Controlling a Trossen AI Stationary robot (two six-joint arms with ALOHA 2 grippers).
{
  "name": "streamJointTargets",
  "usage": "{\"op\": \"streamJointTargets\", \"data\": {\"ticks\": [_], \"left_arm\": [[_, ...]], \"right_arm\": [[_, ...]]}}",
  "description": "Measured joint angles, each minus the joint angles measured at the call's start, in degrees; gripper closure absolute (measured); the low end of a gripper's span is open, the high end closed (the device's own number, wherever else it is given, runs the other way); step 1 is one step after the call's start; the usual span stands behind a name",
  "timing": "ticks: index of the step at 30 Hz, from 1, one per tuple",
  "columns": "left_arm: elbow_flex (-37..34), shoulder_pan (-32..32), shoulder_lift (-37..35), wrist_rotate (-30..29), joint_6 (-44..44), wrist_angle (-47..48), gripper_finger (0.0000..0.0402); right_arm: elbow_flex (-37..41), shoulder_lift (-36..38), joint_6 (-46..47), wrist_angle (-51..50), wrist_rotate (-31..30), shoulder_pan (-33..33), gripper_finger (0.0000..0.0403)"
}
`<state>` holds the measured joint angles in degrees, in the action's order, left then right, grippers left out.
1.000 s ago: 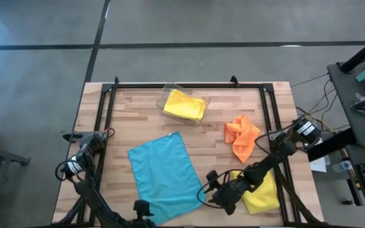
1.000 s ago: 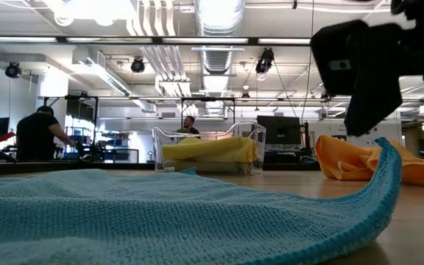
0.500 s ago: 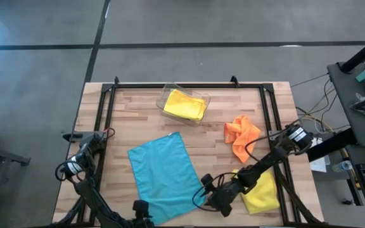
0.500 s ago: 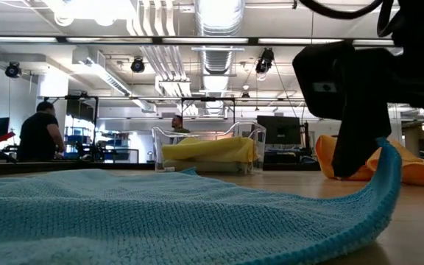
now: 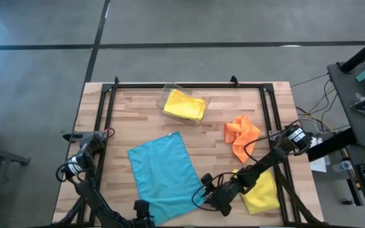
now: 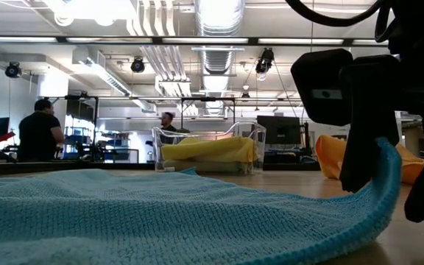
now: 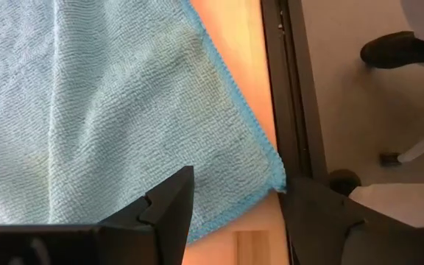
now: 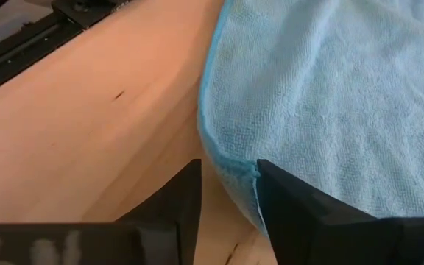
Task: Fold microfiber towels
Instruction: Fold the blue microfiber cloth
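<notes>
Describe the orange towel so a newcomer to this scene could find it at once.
Start at the wooden table and go to its right half, between the clear plastic bin holding a yellow towel and the yellow towel near the front edge. The orange towel lies there: crumpled, unlike the flat blue towel.

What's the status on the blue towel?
Both grippers, right and left, closing on blue towel near corners. Towel flat, unfolded. Nothing blocking.
</notes>
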<state>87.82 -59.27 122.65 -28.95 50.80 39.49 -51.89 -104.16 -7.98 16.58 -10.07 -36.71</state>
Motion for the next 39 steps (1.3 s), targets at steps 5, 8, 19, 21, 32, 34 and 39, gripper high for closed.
{"op": "streamJointTargets", "data": {"ticks": [5,8,19,21,32,34,39], "left_arm": [[0.1,0.11,0.5,-0.17,-0.08,-0.49,0.0253],[0.15,0.11,0.59,0.44,-0.09,-1.03,0.0303],[0.39,0.08,0.13,0.76,1.84,-0.99,0.04],[0.39,-0.08,-0.13,1.5,2.8,-1.03,0.0401],[0.63,-0.49,-5.7,1.54,4.6,-1.05,0.0401],[0.63,-0.5,-7.21,-0.11,5.66,-0.6,0.0401],[-0.5,-1.62,-10.3,-4.77,8.39,0.87,0.0401]], "right_arm": [[0.01,0.0,-0.07,-0.24,0.0,0.0,0.031],[0.01,0.0,-0.14,-0.45,0.01,0.0,0.0333],[0.01,0.4,1.97,-1.76,0.01,-0.01,0.0394],[0.01,0.58,2.72,-1.6,0.02,-0.14,0.0394],[-4.57,1.56,5.67,-1.71,2.12,-0.02,0.0394],[-5.92,1.93,5.58,-1.88,2.12,0.28,0.0394],[-8.12,2.49,6.25,-1.57,2.02,1.28,0.0394]]}}
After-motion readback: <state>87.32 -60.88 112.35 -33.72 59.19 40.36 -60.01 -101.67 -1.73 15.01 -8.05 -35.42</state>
